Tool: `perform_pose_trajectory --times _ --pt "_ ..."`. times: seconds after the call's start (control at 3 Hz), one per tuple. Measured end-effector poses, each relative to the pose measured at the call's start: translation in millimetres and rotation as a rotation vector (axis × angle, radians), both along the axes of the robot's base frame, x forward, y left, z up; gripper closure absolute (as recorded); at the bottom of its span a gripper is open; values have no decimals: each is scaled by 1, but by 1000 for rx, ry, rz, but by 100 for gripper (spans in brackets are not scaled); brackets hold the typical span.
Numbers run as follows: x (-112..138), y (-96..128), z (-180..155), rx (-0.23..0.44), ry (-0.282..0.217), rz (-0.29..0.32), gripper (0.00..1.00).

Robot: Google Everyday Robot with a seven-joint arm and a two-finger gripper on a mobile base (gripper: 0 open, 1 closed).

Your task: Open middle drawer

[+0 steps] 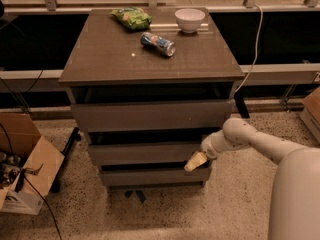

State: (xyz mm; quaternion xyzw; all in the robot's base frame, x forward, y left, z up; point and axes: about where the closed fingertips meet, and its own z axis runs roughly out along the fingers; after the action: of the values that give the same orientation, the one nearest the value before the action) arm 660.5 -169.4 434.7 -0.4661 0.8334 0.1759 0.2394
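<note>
Bench with three stacked drawers. The middle drawer, between the top and bottom fronts, looks barely drawn out, so most of the pull is left to do; its interior is dark. The cardboard box holds dark clutter. The gripper is at the drawer's right end, open. The bowl's contents are unseen.

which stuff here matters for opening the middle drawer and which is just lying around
For the job:
middle drawer
gripper, at that drawer's right end

Lying about:
can, bowl, green bag on the cabinet top
cardboard box
</note>
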Motion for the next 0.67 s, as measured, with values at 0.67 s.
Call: perform_pose_trajectory --times 0.67 --pt "1 2 7 0 -17 9 0"
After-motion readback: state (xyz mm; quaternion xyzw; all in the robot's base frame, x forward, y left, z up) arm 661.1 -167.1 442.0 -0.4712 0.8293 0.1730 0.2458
